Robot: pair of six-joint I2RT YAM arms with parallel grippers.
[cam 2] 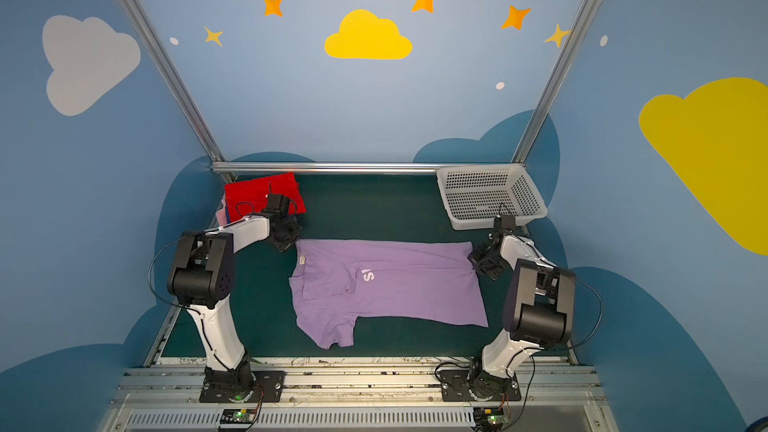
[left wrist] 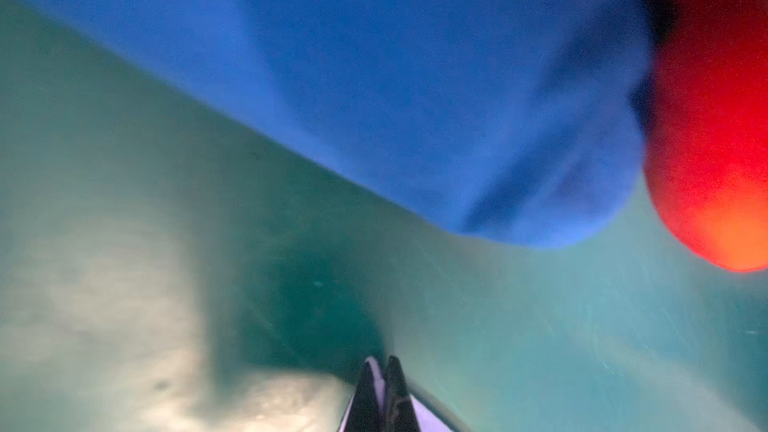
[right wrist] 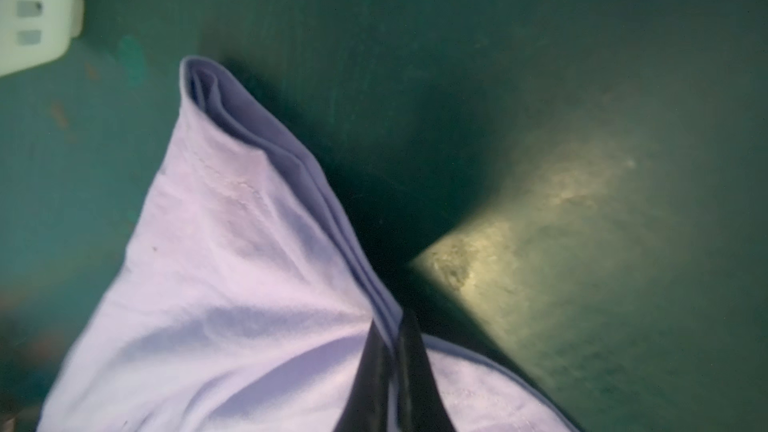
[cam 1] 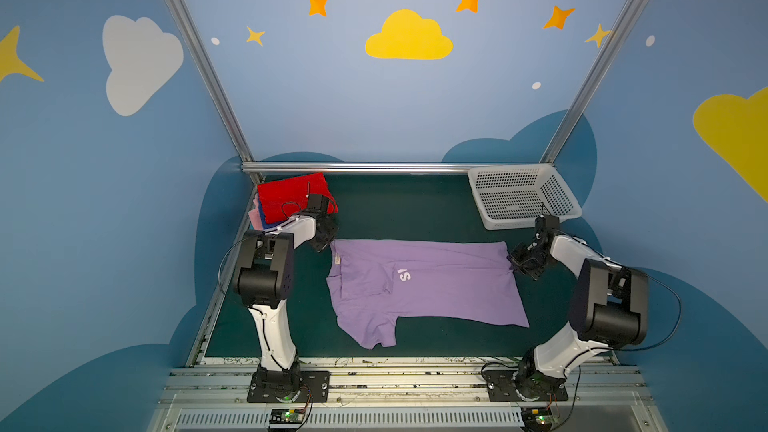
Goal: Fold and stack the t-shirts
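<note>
The lavender t-shirt (cam 1: 424,284) (cam 2: 390,284) lies spread sideways on the green table, partly folded lengthwise, one sleeve pointing to the front. My left gripper (cam 1: 328,245) (left wrist: 380,363) is shut on its far left corner, with a strip of lavender cloth pinched between the fingers. My right gripper (cam 1: 513,261) (right wrist: 392,326) is shut on its far right corner, where the layered hem (right wrist: 266,151) bunches up. At the back left a red t-shirt (cam 1: 291,197) (left wrist: 715,118) lies folded on a royal blue one (cam 1: 262,211) (left wrist: 415,97) and a pink one (cam 1: 254,217).
A white perforated basket (cam 1: 523,195) (right wrist: 37,5) stands tilted at the back right corner, just behind my right arm. An aluminium rail (cam 1: 365,168) runs along the table's back edge. Both arm bases are bolted to the front rail (cam 1: 395,380).
</note>
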